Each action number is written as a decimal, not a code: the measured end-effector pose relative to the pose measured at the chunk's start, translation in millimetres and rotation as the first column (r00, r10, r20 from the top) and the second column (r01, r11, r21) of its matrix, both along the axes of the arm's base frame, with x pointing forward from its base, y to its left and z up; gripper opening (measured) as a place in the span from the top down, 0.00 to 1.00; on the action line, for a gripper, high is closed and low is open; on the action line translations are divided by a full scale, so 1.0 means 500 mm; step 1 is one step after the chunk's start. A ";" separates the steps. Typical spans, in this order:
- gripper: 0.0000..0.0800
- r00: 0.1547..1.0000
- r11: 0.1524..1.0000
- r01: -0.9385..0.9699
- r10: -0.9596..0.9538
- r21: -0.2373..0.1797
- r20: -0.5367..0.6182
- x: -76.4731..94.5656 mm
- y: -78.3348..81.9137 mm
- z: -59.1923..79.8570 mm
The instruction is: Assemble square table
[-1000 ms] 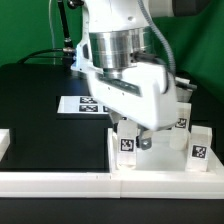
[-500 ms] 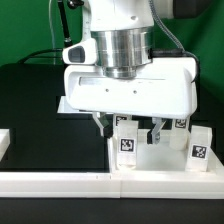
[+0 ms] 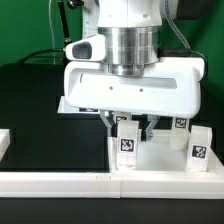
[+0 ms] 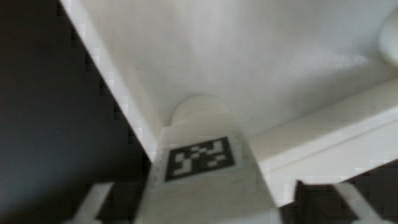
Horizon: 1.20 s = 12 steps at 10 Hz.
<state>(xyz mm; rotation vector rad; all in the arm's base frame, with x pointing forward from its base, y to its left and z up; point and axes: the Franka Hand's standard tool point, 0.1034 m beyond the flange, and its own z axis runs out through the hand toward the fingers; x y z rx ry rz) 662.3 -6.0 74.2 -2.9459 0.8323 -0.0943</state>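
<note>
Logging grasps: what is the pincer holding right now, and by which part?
Cannot be told: the pincer straddles a tagged white leg, but contact isn't visible.

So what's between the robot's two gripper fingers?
In the wrist view, a short white plastic table leg with a black-and-white tag stands between the gripper fingers. Whether they touch it cannot be told.

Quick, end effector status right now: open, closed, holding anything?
End effector: open, fingers straddling a tagged table leg, not clamped on it yet.
</note>
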 end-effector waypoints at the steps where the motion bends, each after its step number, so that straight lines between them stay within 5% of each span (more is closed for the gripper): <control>1: 0.64 0.997 0.997 0.078 -0.078 0.006 -0.005 0.000 0.000 0.000; 4: 0.64 0.940 0.940 0.341 -0.340 0.026 -0.029 0.000 -0.001 -0.001; 8: 0.64 0.427 0.406 0.903 -0.884 0.139 -0.190 0.008 -0.011 -0.003; 11: 0.64 0.455 0.434 0.890 -0.871 0.141 -0.184 0.008 -0.009 -0.003; 12: 0.64 0.621 0.609 0.783 -0.774 0.123 -0.121 0.009 -0.001 -0.003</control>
